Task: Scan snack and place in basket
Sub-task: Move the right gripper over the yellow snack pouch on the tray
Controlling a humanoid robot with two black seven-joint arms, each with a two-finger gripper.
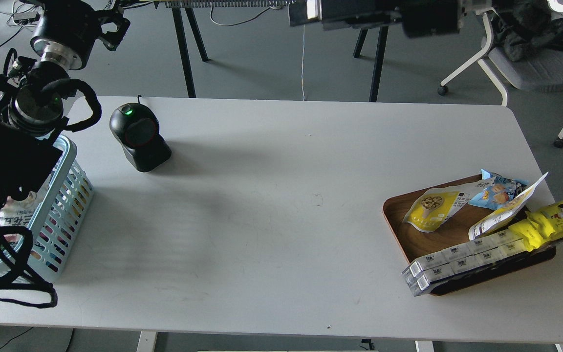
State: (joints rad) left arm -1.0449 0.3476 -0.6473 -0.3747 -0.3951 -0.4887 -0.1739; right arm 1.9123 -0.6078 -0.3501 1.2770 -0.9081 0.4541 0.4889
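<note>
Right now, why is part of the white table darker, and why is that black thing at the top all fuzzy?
In the head view, soft grey shadows fall across the left half of the table, near the scanner and the basket; the black bar along the top edge is blurred, so I cannot tell what part it is. The tray with the snack looks sharp and evenly lit.

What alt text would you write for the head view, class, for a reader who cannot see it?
A yellow-and-white nut pouch lies on a brown wooden tray of snacks at the right of a white table. A black scanner stands at the far left, beside a light blue basket. The right hand is raised beyond the table.
</note>
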